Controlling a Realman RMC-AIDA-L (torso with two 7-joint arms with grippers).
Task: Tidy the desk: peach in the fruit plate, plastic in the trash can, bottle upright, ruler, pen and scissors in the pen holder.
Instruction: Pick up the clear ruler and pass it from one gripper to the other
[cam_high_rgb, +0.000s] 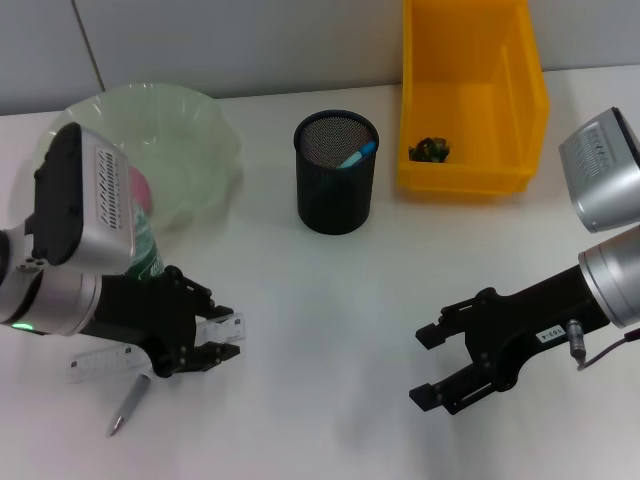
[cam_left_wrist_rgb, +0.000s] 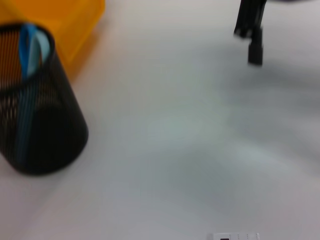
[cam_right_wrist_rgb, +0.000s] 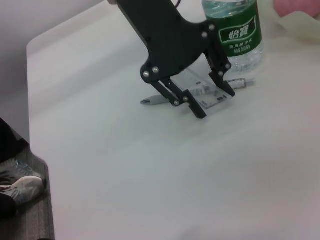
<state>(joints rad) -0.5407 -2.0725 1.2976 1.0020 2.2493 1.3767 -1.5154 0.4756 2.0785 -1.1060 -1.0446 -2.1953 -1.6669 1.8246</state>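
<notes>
Left gripper (cam_high_rgb: 212, 343) sits at lower left of the head view, jaws pinched on the clear ruler (cam_high_rgb: 110, 362), whose near end pokes out between the fingertips. The ruler looks thin, stiff, light and slick, so a grip across its long edges near one end probably suits dropping it into the pen holder (cam_high_rgb: 336, 172) at upper centre, which already holds a blue pen. A grey pen (cam_high_rgb: 128, 404) lies just below the ruler on the desk (cam_high_rgb: 330, 300). Right gripper (cam_high_rgb: 436, 364) hovers at lower right, jaws spread, empty. The bottle (cam_right_wrist_rgb: 234, 34) stands upright behind the left arm, mostly hidden in the head view. Peach (cam_high_rgb: 141, 187) in the fruit plate (cam_high_rgb: 200, 130) is half covered. The dark item in the yellow bin (cam_high_rgb: 470, 95) is hard to identify.
</notes>
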